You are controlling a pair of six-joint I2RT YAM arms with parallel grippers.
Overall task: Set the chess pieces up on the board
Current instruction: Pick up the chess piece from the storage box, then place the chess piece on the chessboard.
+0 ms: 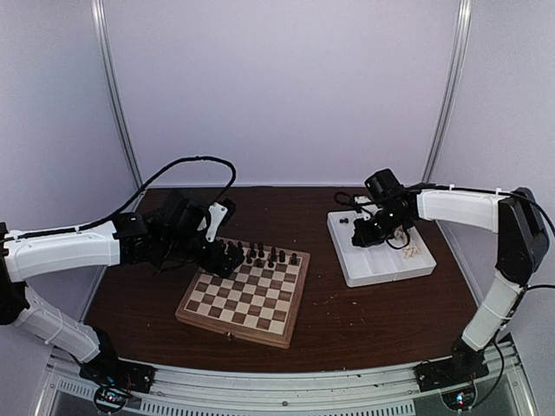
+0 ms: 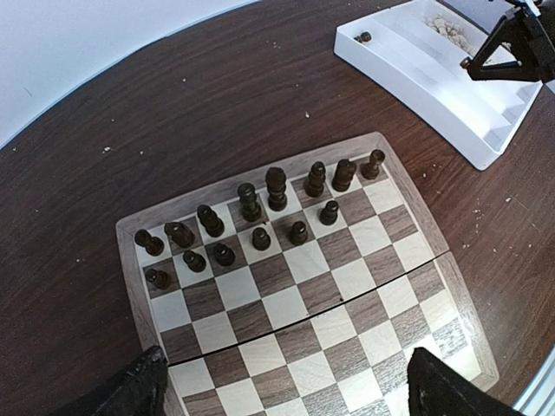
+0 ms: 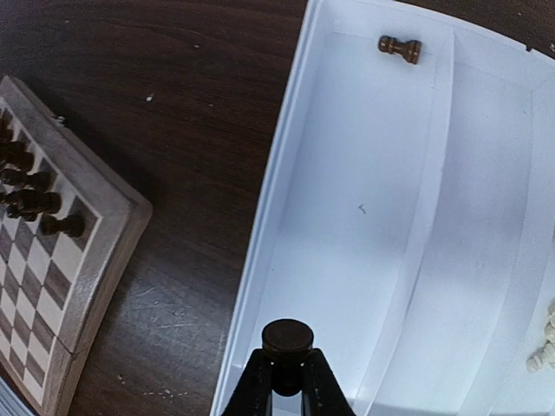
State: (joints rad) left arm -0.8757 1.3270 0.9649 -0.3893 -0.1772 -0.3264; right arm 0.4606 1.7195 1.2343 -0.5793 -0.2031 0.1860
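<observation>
The board (image 1: pixel 232 329) lies at the table's middle, with several dark pieces (image 1: pixel 260 256) in two rows on its far side. In the left wrist view the pieces (image 2: pixel 276 186) stand upright on the board (image 2: pixel 127 251). My left gripper (image 1: pixel 227 257) hangs over the board's left part, open and empty, with only its fingertips (image 2: pixel 143 386) showing. My right gripper (image 3: pixel 286 381) is over the white tray (image 3: pixel 269 217) and shut on a dark pawn (image 3: pixel 288 340). Another dark pawn (image 3: pixel 400 48) lies on its side in the tray's far corner.
The white tray (image 1: pixel 381 270) stands right of the board, with pale cream pieces (image 1: pixel 414 251) in its right compartment, which also show in the right wrist view (image 3: pixel 545 351). The board's corner (image 3: pixel 104 234) is left of the tray. White walls surround the dark table.
</observation>
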